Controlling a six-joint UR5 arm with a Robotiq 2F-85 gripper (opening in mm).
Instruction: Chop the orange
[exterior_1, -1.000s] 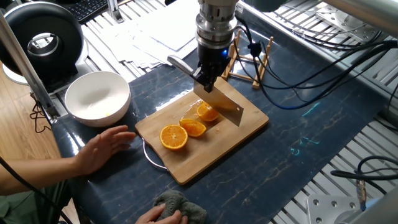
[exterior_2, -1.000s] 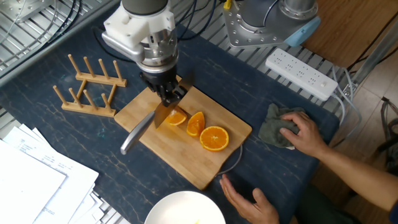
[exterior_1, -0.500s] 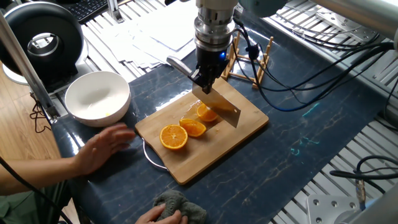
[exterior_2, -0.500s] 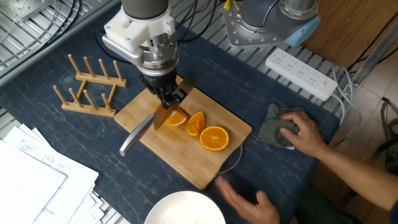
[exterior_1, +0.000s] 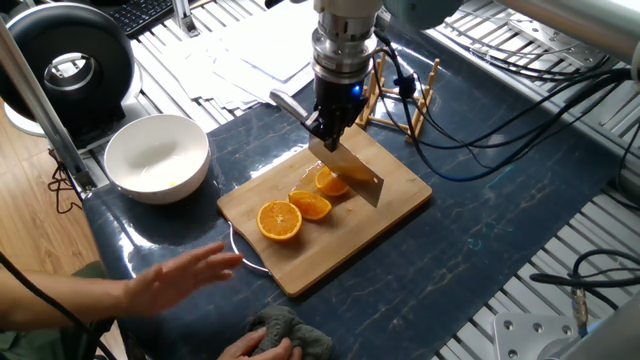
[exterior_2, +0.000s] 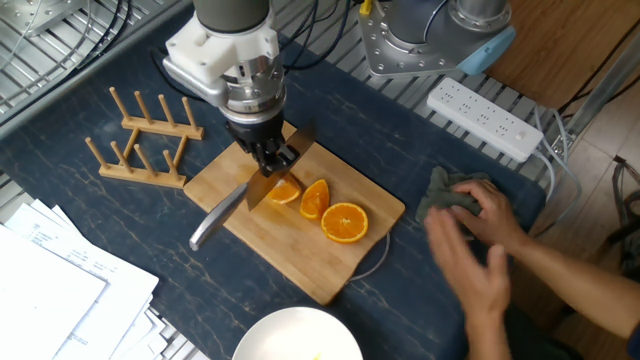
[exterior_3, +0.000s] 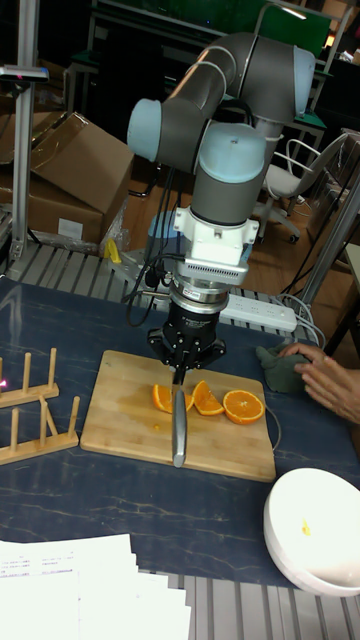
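In one fixed view, the end effector (exterior_1: 331, 128) is clamped on a knife (exterior_1: 352, 172) at frame centre, blade beside the orange (exterior_1: 329, 181) on the cutting board (exterior_1: 375, 228).

The other fixed view shows the orange (exterior_2: 283, 190) at the blade.

The tall view shows the knife handle (exterior_3: 179, 427) pointing down.

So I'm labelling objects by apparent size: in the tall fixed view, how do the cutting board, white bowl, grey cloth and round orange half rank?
Largest to smallest as they look:
1. cutting board
2. white bowl, cut off by the frame and nearer the camera, so it may look bigger than it is
3. grey cloth, partly under a hand
4. round orange half, close to the cloth in size
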